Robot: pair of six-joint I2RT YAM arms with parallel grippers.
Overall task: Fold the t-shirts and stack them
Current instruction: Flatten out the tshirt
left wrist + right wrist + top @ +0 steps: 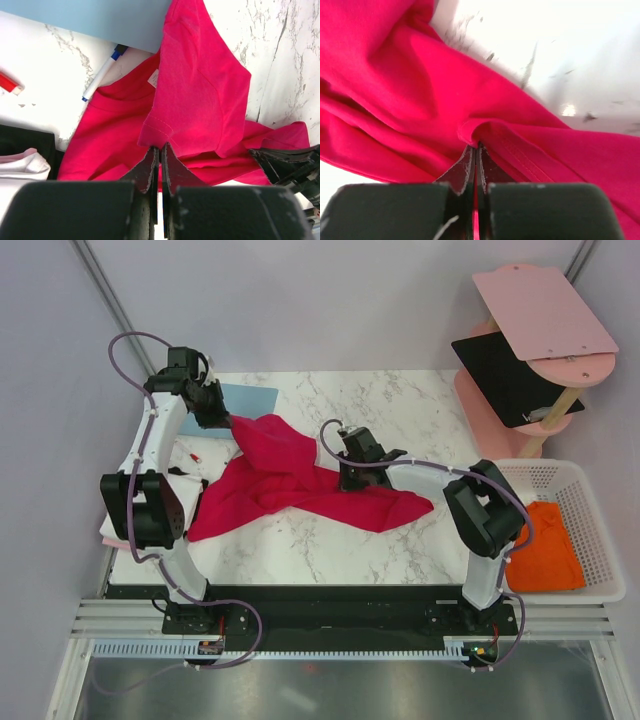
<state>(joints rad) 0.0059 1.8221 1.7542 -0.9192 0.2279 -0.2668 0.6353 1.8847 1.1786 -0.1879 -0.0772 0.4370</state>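
Crimson t-shirt [290, 485] bunched and twisted across the middle of the marble table [400, 410], 1 end raised toward the far left, a long tail trailing right. At the far left, left gripper [160, 150] clenched on a stitched hem, probably a sleeve edge, with only a thin bite of cloth between the tips; close by, a light-blue board [245, 400] and a marker pen [102, 72]. Mid-table, right gripper [477, 150] likewise pinched shut on a seamed fold of the same shirt, low over the tabletop. Near right, an orange t-shirt [545, 545] lying in a white basket [590, 500], well apart from the work. Step in hand, by the look of it: opening the garment out flat ahead of any fold. Best done by drawing the 2 pinches apart slowly and evenly, lifting just enough to let the twist fall out, then lowering with the hem line straight. Worth checking that both grips sit on matching edges; otherwise a skewed spread likely. Gentle tension only, given such shallow bites, and a path clear of board and pen.
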